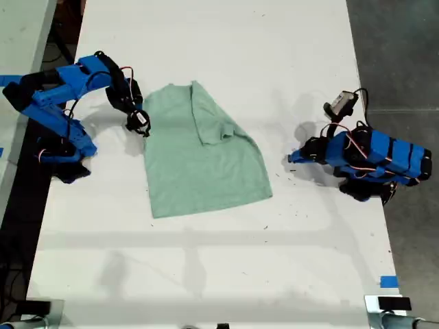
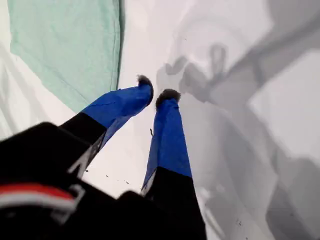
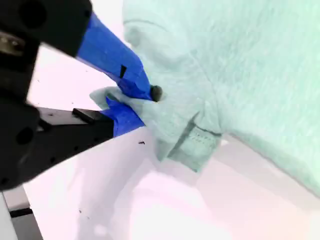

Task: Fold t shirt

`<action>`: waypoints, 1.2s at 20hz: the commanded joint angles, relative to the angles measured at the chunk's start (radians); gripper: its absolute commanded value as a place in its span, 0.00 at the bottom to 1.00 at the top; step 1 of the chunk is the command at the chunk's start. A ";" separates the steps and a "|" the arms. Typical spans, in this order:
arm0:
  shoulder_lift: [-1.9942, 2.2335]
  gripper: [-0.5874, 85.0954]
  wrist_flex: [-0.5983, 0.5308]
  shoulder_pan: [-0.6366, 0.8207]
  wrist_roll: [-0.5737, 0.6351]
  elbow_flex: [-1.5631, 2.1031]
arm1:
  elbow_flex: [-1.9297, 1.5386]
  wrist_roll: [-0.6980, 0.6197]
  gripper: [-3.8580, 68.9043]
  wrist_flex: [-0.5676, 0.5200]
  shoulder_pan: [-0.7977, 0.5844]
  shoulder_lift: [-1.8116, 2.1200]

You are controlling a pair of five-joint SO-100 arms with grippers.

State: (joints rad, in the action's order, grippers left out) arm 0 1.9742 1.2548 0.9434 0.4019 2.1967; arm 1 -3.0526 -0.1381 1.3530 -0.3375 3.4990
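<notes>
The pale mint-green t shirt (image 1: 206, 168) lies flat on the white table (image 1: 226, 260), with one side folded over onto its body near the collar end. My second gripper (image 1: 139, 123) sits at the shirt's edge on the exterior view's left. Its fingers (image 3: 131, 75) are shut on a bunched bit of the t shirt (image 3: 240, 65) by a hemmed sleeve. My first gripper (image 1: 291, 157) rests low on the table at the exterior view's right, apart from the cloth. Its fingertips (image 2: 167, 96) are nearly together with nothing between them, and the t shirt (image 2: 70, 45) lies beyond.
Both blue arm bases stand on the table, one at the exterior view's left (image 1: 62, 147) and one at its right (image 1: 381, 161). Blue tape (image 1: 388, 281) marks the table's near right corner in the exterior view. Grey floor (image 1: 405, 55) lies past that right edge.
</notes>
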 commanded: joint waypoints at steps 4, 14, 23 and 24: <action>0.133 0.01 0.138 -0.213 -0.107 -0.279 | -0.055 0.005 0.13 -0.017 -0.006 0.008; -0.407 0.00 0.213 -0.434 -0.138 -0.650 | -0.055 0.005 0.13 -0.017 -0.006 0.008; -0.854 0.00 0.218 -0.468 -0.008 -1.072 | -0.055 0.005 0.13 -0.017 -0.006 0.008; -0.881 0.00 0.218 -0.471 -0.005 -1.091 | -0.055 0.005 0.13 -0.017 -0.006 0.008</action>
State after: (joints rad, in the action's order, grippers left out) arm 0 1.1060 1.4742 0.4924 0.3835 1.1842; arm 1 -3.0526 -0.1381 1.3530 -0.3375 3.4990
